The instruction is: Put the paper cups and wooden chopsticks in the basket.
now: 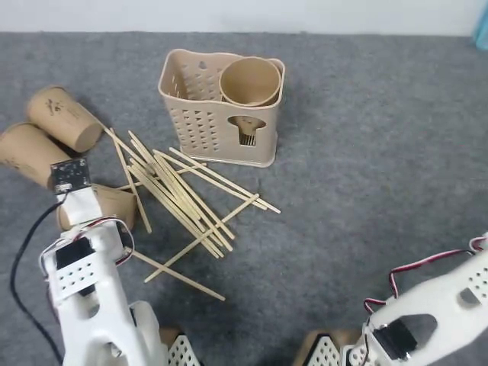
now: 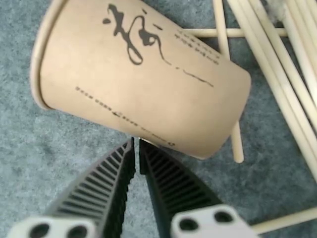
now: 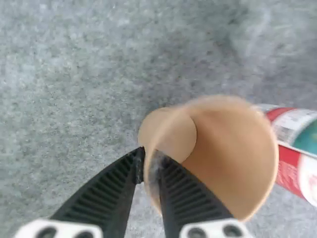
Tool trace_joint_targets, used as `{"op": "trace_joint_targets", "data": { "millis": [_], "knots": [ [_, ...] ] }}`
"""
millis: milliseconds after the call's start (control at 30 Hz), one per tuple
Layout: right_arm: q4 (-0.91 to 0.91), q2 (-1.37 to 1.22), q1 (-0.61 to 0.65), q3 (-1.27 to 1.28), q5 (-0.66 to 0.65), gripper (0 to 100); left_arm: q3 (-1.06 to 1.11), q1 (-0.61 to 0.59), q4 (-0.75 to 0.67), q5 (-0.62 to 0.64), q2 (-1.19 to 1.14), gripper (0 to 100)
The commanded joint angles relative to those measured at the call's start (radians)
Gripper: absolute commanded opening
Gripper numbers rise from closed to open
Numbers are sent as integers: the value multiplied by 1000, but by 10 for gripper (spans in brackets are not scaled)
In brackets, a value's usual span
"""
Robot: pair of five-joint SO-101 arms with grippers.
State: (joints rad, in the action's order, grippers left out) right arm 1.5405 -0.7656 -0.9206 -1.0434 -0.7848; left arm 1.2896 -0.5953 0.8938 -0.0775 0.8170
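Left of the basket (image 1: 200, 122), the left jaws sit closed beside a fallen paper cup (image 2: 138, 79), while the right jaws pinch a second cup (image 3: 233, 153).

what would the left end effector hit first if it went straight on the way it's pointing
Most likely the paper cup lying on its side, directly ahead of the left end effector and seemingly very close to its tips. Depth is unclear from this view.
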Motion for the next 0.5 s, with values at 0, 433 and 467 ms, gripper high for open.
{"op": "trace_joint_targets", "data": {
  "millis": [0,433,467],
  "knots": [
    [93,35,25,-180,41,8,-16,0,-23,-3,3,13],
    [260,110,219,-434,216,8,-15,2,-37,-3,3,13],
    [260,130,245,-433,250,8,-15,2,-37,-3,3,13]
  ]
}}
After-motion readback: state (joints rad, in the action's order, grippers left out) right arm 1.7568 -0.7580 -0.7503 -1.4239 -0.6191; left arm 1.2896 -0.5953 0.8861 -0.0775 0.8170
